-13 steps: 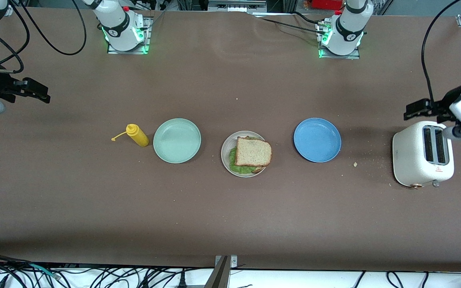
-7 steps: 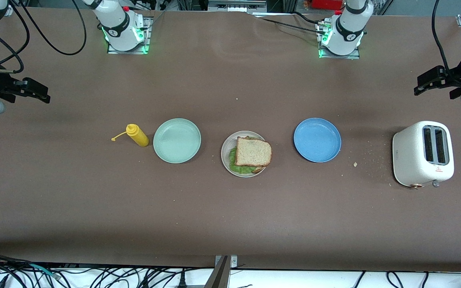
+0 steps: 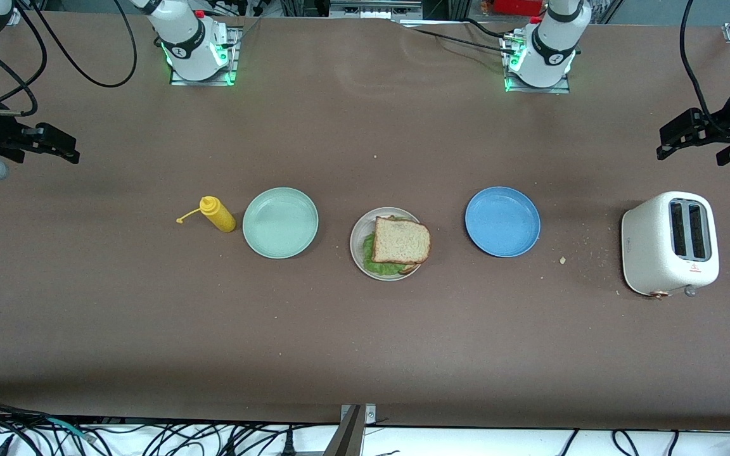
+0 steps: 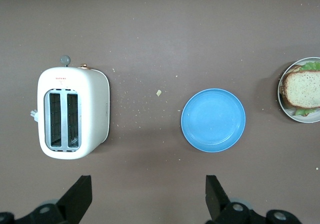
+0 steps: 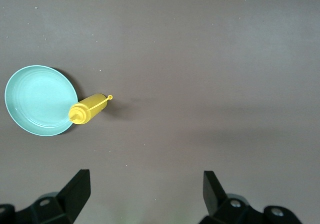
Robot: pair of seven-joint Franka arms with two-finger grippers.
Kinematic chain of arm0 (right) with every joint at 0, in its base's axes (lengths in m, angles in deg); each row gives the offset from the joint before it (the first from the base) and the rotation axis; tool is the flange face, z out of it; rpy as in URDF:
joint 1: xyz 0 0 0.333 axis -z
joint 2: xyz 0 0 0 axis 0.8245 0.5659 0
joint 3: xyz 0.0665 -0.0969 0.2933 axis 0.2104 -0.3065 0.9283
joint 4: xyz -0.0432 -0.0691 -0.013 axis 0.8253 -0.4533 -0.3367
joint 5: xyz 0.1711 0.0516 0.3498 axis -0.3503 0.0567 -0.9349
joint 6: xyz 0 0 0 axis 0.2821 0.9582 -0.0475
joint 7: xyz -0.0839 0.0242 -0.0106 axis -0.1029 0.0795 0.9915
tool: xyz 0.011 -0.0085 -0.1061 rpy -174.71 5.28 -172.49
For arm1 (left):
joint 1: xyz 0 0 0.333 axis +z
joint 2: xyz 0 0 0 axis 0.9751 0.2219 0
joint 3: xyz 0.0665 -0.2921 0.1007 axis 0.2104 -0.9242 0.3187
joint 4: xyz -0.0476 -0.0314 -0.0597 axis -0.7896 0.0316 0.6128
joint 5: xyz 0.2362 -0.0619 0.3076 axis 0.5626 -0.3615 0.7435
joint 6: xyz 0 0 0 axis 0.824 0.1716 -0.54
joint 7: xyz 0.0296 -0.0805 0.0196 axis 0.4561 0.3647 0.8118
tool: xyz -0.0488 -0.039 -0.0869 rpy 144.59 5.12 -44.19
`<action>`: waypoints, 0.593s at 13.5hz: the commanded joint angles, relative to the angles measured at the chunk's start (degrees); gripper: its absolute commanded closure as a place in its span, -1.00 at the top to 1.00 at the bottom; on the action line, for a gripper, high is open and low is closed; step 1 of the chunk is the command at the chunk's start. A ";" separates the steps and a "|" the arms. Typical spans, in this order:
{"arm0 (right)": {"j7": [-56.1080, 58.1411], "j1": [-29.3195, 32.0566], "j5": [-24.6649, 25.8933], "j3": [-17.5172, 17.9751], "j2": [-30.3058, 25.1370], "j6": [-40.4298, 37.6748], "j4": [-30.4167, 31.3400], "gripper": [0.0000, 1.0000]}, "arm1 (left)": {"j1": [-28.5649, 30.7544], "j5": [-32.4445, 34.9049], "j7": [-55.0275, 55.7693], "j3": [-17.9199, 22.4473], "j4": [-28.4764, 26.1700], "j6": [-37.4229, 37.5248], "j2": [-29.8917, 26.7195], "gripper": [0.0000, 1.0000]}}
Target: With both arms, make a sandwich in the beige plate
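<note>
— What's the biggest thing under you?

— The brown table (image 3: 365, 342), bare matte cloth end to end, with crumbs (image 3: 563, 259) scattered between the blue plate (image 3: 502, 221) and the white toaster (image 3: 669, 244). Cables (image 3: 149, 437) trail along the edge nearest the front camera.

— And the toaster?

— It stands at my left arm's end of the table, its two slots facing up. My left fingers (image 4: 148, 198) hang over bare table near it, spread wide, holding nothing.

— Where's the sandwich?

— The sandwich (image 3: 400, 242) lies flat on the beige plate (image 3: 357, 244), mid-table, between the blue plate and the mint-green plate (image 3: 280, 222). The top slice is nearly square, so it has no clear long axis; its edges sit slightly askew to the table's edges. Lettuce shows from under it on the side nearer the front camera and toward the mint-green plate.

— Your other arm?

— My right fingers (image 5: 146, 196) wait over the table's right-arm end, spread and holding nothing.

— Smallest item?

— The yellow squeeze bottle (image 3: 217, 213), just beside the mint-green plate, its tethered cap pointing away from the plate.
</note>
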 commanded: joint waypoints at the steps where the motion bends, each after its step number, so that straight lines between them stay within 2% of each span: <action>1: 0.38 0.29 -1.16 0.09 -0.42 0.30 0.31 1.00 | 0.06 1.57 0.76 -0.62 -2.19 -0.38 -1.97 0.99; 8: 0.46 0.29 -1.07 0.09 -0.42 0.30 0.23 1.00 | 0.50 1.13 0.94 -0.71 -2.63 1.74 -1.10 0.99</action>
